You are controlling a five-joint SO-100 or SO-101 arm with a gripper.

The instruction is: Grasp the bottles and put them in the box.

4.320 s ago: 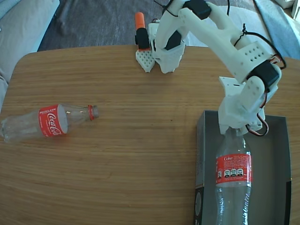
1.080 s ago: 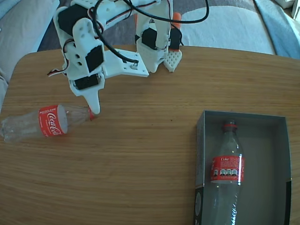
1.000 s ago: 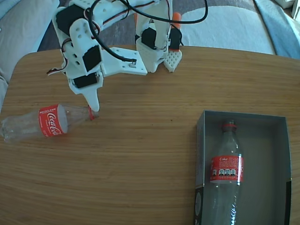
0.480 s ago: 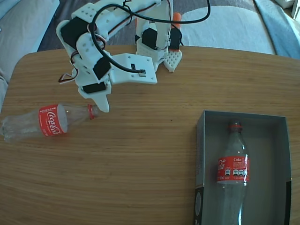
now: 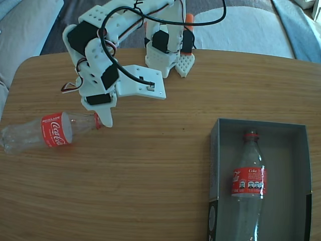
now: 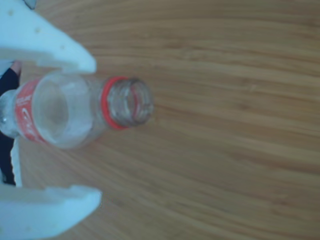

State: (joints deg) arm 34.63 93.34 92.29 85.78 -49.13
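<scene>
Only the wrist view showed the gripper point(image 6: 92, 130) clearly: its two white fingers point(image 6: 55, 47) stood wide apart, one above and one below the shoulder of the loose bottle point(image 6: 75, 112), with a clear gap only on the lower finger's side and nothing held. That bottle lay on its side, its open mouth and red neck ring pointing right in that view. In the fixed view only one finger point(image 5: 104, 118) could be made out, its tip just at the neck of the same bottle point(image 5: 42, 131), which lay on the table point(image 5: 150, 165) near the left edge; the other finger was hidden under the arm point(image 5: 108, 60).

The fixed view alone showed the box point(image 5: 296, 150) at the lower right, well apart from the arm, with the second bottle point(image 5: 248, 186) lying inside it, neck toward the far wall. The box and that bottle's base were cut off by the bottom edge. An orange-topped white part point(image 5: 185, 52) stood beside the arm's base. The wrist view was blurred, so the label was unreadable there.
</scene>
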